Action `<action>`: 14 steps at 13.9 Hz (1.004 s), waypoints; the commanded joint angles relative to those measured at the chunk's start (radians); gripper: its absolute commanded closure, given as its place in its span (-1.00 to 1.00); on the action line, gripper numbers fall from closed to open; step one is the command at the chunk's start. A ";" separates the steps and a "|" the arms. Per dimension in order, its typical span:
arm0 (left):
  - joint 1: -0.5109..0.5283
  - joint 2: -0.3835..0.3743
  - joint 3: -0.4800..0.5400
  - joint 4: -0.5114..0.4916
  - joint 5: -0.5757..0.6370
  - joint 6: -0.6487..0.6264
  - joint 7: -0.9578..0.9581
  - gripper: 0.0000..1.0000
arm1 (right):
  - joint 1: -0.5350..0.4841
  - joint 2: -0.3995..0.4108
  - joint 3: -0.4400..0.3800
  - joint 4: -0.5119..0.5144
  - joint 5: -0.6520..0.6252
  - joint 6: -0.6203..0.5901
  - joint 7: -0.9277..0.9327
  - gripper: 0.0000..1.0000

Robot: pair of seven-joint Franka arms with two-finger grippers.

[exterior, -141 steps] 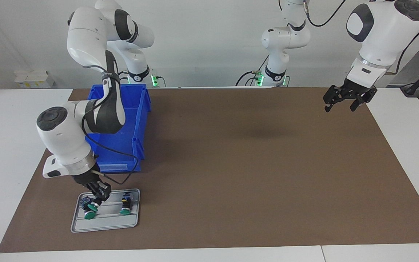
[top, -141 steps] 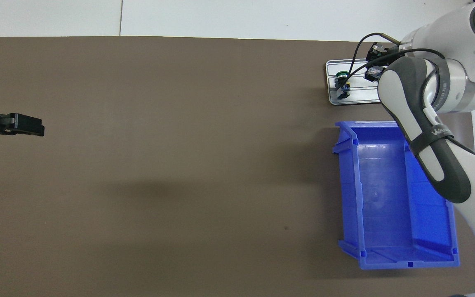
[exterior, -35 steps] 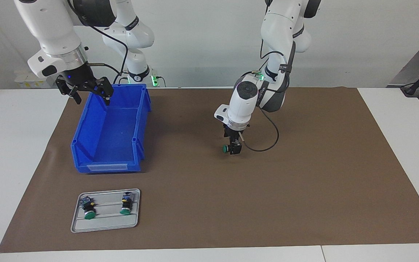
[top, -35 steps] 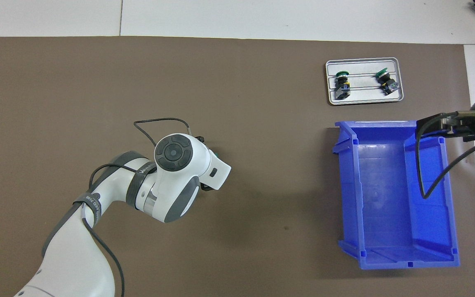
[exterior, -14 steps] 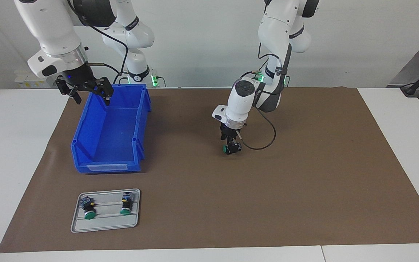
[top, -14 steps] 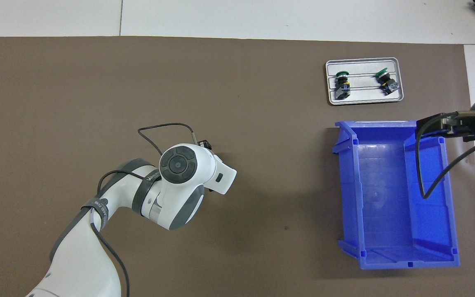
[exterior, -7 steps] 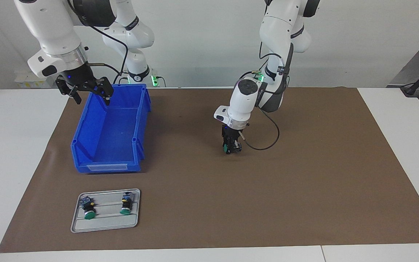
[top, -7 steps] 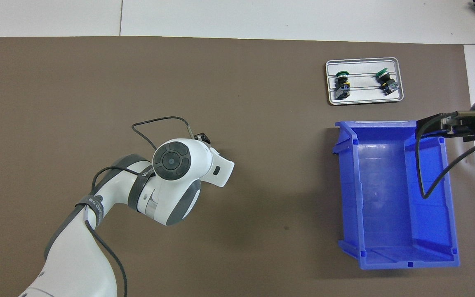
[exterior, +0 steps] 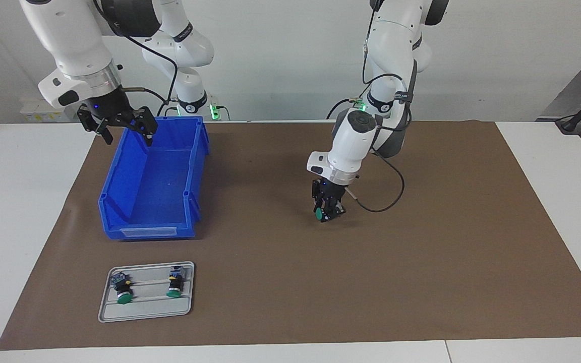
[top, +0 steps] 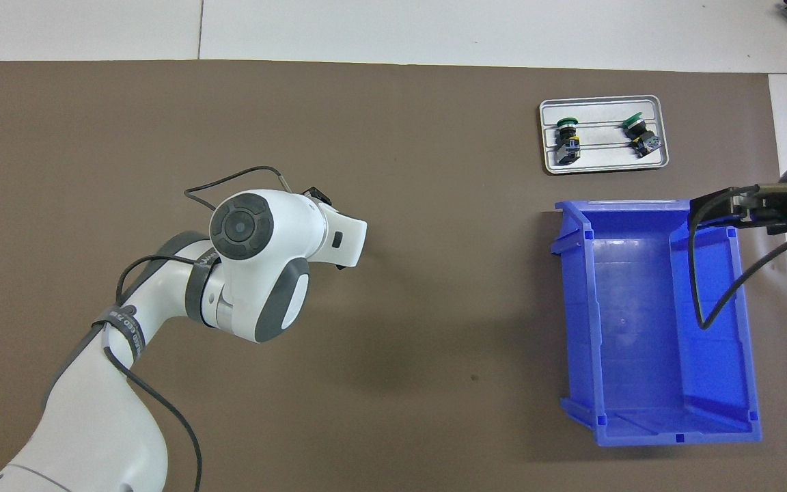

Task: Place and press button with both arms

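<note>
I have the left gripper [exterior: 328, 214] clamped on the button [exterior: 319, 214], its round green cap showing between the black fingers just over the matte brown mat [exterior: 421, 262], well apart from the glossy blue bin [exterior: 189, 151] toward the right arm's end. I judge setting down and pressing remain. The right gripper [exterior: 121, 129] waits spread and empty over that bin's end nearest the tray.
</note>
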 commanded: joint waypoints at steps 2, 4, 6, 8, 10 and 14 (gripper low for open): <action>0.110 0.017 -0.012 0.160 -0.172 -0.211 0.086 0.59 | -0.010 -0.009 0.006 -0.007 0.022 -0.007 -0.030 -1.00; 0.188 0.003 -0.012 0.179 -0.312 -0.300 0.218 0.59 | -0.010 -0.009 0.006 -0.007 0.022 -0.007 -0.030 -1.00; 0.256 -0.018 -0.012 0.171 -0.410 -0.383 0.335 0.60 | -0.010 -0.009 0.006 -0.007 0.022 -0.007 -0.030 -1.00; 0.323 -0.045 -0.011 0.132 -0.487 -0.452 0.466 0.68 | -0.010 -0.009 0.006 -0.007 0.022 -0.007 -0.030 -1.00; 0.368 -0.081 -0.011 0.052 -0.590 -0.457 0.585 0.67 | -0.010 -0.009 0.006 -0.007 0.022 -0.007 -0.030 -1.00; 0.412 -0.166 -0.006 -0.135 -0.911 -0.440 0.865 0.64 | -0.010 -0.009 0.006 -0.007 0.023 -0.007 -0.030 -1.00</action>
